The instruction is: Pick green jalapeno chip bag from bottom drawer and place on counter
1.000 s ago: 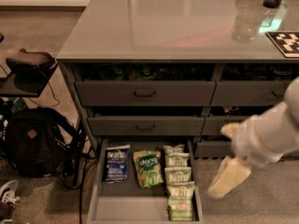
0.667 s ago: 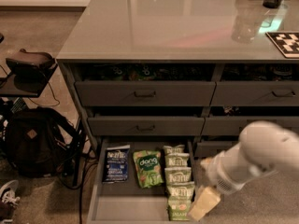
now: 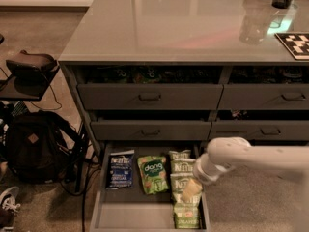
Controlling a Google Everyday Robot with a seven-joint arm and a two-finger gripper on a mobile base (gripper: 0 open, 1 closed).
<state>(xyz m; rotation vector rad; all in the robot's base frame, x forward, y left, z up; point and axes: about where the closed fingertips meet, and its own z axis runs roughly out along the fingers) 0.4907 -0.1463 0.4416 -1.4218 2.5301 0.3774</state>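
Now, fingers (image 3: 191, 190) over bottom drawer (image 3: 137, 210), glossy counter (image 3: 169, 25)

The cream hand (image 3: 190, 191) is over a light-green jalapeno chip bag (image 3: 176, 182) with a white logo band, in the dark grey bottom drawer (image 3: 140, 214). Beside it lie a brighter green bag (image 3: 152, 174) and a dark blue bag (image 3: 120, 169). The desk (image 3: 169, 28) is glossy grey.
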